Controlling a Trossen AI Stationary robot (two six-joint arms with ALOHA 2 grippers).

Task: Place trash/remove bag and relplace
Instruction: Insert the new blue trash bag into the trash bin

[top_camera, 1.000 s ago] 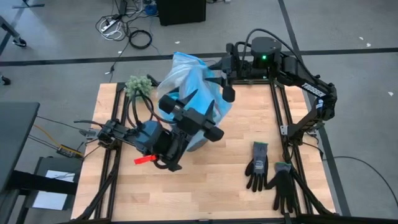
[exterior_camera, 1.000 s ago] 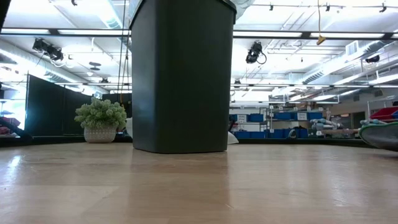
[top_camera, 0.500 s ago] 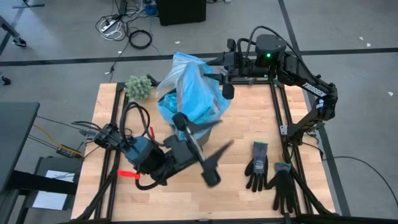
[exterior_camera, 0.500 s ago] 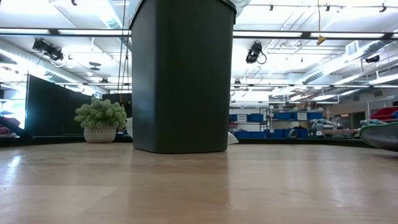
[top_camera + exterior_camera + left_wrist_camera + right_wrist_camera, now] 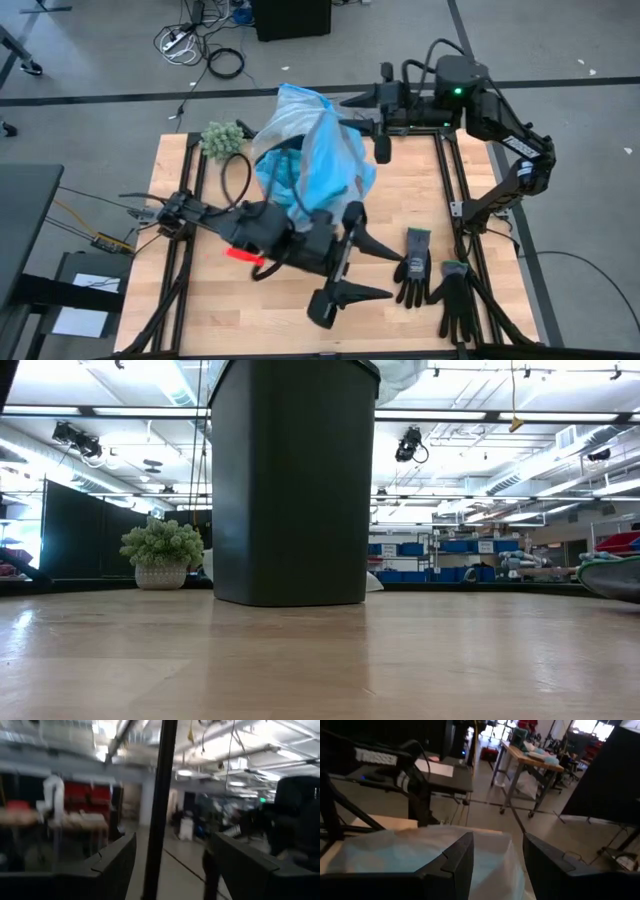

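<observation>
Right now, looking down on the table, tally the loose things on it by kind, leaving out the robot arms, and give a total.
Black bin: 1
Blue bag: 1
Green clump: 1
Gloves: 2
Total: 5

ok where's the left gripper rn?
High view: the left gripper is open above the table's front centre, between the light-blue bag and the black gloves.
</observation>
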